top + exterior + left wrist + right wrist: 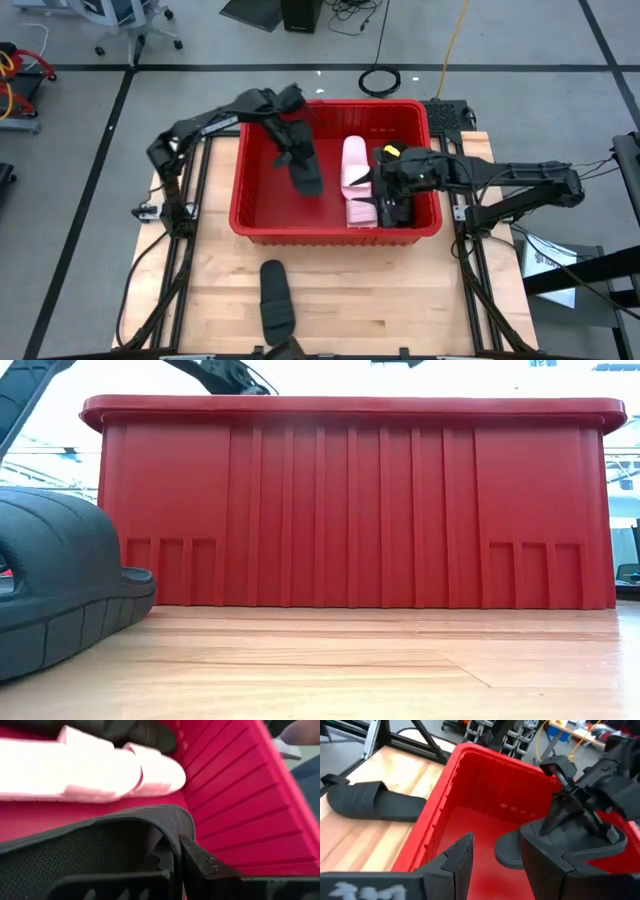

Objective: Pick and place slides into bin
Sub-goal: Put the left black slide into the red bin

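The worktop (pixel 340 290) carries the bin (pixel 262 222) toward its far half, leaving a broad strip of bare wood along the near edge. Inside the bin, the left side of the floor is open red; two pale slides (pixel 356 180) lie end to end right of centre, close to the right wall. The left pincer (pixel 300 158) hangs over the bin's middle, clamped on a black slide (pixel 307 173) held clear of the walls. The right pincer (pixel 384 205) hangs over the pale slides, jaws spread. Another black slide (pixel 276 299) lies on the worktop near the front edge.
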Robot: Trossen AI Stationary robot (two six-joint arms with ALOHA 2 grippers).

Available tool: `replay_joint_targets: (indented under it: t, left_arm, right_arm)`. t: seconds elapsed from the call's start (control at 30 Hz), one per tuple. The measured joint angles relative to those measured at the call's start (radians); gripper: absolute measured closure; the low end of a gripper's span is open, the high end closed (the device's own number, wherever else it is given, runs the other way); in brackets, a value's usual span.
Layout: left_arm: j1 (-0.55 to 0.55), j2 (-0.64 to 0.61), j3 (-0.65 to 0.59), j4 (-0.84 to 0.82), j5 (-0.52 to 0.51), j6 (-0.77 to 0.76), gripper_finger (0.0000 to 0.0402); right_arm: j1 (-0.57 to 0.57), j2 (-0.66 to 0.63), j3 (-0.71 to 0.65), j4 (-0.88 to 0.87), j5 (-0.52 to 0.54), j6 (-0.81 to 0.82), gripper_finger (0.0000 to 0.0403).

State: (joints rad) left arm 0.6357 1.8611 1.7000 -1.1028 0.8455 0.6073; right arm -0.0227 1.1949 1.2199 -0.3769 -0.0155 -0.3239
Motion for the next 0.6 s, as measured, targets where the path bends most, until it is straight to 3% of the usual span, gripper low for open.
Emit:
replay_joint_targets:
  t: [0.43,0.6]
  left_arm:
    - [-0.091,0.184,0.0,0.002,-0.006,0.06,0.0367]
    - [-0.112,0.197,0.0,0.028,-0.008,0.058,0.0367]
  right_arm:
    - [-0.116,0.0,-0.042,0.001,-0.17,-0.01,0.0252]
    - [-0.122,0.0,-0.042,0.002,-0.174,-0.01,0.0252]
